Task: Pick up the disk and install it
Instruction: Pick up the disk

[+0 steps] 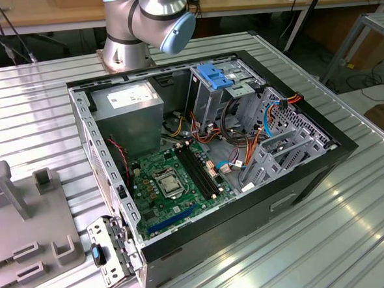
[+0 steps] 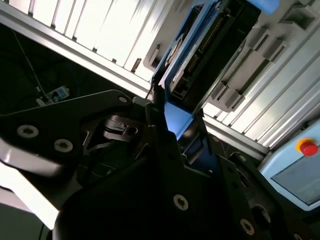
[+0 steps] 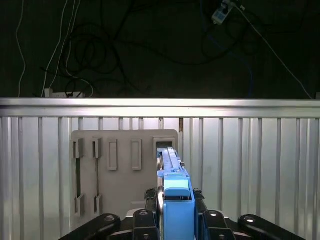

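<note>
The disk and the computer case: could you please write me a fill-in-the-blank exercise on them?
1. The fingers hold the disk by its ___ frame.
2. In the first wrist view, the slotted plate behind the disk is ___.
3. The circuit board inside the computer case is ___.
Missing words: blue; grey; green.

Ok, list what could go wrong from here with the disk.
1. The gripper holds the disk edge-on by its blue carrier; it might slip or tilt.
2. Its far end looks close to a slot in the grey fixture plate and could catch there.
3. In the exterior view, loose cables crowd the drive cage in the computer case; they could snag.
</note>
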Motion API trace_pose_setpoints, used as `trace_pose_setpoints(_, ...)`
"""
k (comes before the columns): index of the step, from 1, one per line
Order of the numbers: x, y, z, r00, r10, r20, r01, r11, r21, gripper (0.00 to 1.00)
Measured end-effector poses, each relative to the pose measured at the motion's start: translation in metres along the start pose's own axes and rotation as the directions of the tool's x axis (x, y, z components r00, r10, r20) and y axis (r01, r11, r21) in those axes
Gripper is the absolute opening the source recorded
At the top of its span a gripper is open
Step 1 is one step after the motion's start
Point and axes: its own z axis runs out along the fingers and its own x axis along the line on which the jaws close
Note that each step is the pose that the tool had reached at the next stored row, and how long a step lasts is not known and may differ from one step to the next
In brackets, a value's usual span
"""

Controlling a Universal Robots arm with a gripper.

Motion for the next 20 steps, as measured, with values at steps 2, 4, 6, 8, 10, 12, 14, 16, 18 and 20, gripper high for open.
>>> trace_pose_setpoints(2, -0.0001, -0.0003, -0.0124, 1.0, 0.0, 0.0, 0.0, 1.0, 0.0001, 0.37)
trace_pose_setpoints(4, -0.0002, -0.0006, -0.0239, 1.0, 0.0, 0.0001, 0.0, 1.0, 0.0002, 0.37)
trace_pose_setpoints(6, -0.0003, -0.0011, -0.0406, 1.0, 0.0, 0.0, 0.0, 1.0, 0.0003, 0.37)
trace_pose_setpoints(8, -0.0004, -0.0014, -0.0538, 1.0, 0.0, -0.0017, 0.0, 1.0, 0.0002, 0.37)
trace_pose_setpoints(10, -0.0006, -0.0017, -0.0648, 1.0, 0.0, -0.0035, 0.0, 1.0, 0.0, 0.37)
trace_pose_setpoints(12, -0.0006, -0.002, -0.0737, 1.0, 0.0, -0.0041, 0.0, 1.0, 0.0003, 0.37)
trace_pose_setpoints(14, -0.0007, -0.0022, -0.0832, 1.0, 0.0, -0.0041, 0.0, 1.0, 0.0004, 0.37)
trace_pose_setpoints(16, -0.0009, -0.0025, -0.0928, 1.0, 0.0, -0.0046, 0.0, 1.0, 0.0002, 0.37)
trace_pose_setpoints(18, -0.001, -0.0027, -0.1032, 1.0, 0.0, -0.0053, 0.0, 1.0, 0.0002, 0.37)
trace_pose_setpoints(20, -0.0011, -0.0032, -0.1192, 1.0, 0.0, -0.0054, 0.0, 1.0, 0.0003, 0.37)
